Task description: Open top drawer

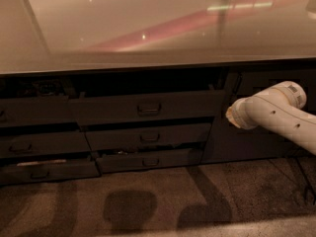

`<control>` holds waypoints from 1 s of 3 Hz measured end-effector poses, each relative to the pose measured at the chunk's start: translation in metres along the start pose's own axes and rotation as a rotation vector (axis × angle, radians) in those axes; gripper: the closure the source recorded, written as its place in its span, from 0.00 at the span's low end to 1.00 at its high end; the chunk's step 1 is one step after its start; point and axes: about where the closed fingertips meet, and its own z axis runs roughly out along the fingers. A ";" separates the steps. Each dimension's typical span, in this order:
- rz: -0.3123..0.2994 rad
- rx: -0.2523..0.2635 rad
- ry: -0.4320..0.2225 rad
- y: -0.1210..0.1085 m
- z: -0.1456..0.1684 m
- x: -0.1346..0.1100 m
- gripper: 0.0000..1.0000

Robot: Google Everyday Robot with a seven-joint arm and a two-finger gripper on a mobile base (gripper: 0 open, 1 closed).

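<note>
White and tubular, the robot's arm [276,115] enters from the right, below the edge of the counter [148,58]. It bends at a rounded elbow and runs leftward and slightly downward toward the top drawer [113,111]. The end effector [237,116], at the arm's blunt tip, hangs just right of the top drawer's right edge, in front of a dark cabinet panel [256,83] and apart from the drawer front. Whether it is open or closed cannot be told.

The top drawer sits directly under the counter's lip, as the widest dark grey front in the middle stack. Its long axis runs left to right along the counter edge, and its flat face points outward over the floor [158,206]. A small rectangular pull handle [149,108] sits at the centre of the front. A dark gap shows between the top of the front and the counter's underside.

Two shallower drawers, the middle drawer [177,135] and the bottom drawer [123,162], lie stacked below the top drawer. Another column of drawers [42,143] stands to its left. On the floor in front of the top drawer, speckled carpet carries soft rounded shadows [126,211].
</note>
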 end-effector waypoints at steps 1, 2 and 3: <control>0.000 0.000 0.000 0.000 0.000 0.000 0.65; 0.000 0.000 0.000 0.000 0.000 0.000 0.42; 0.000 0.000 0.000 0.000 0.000 0.000 0.20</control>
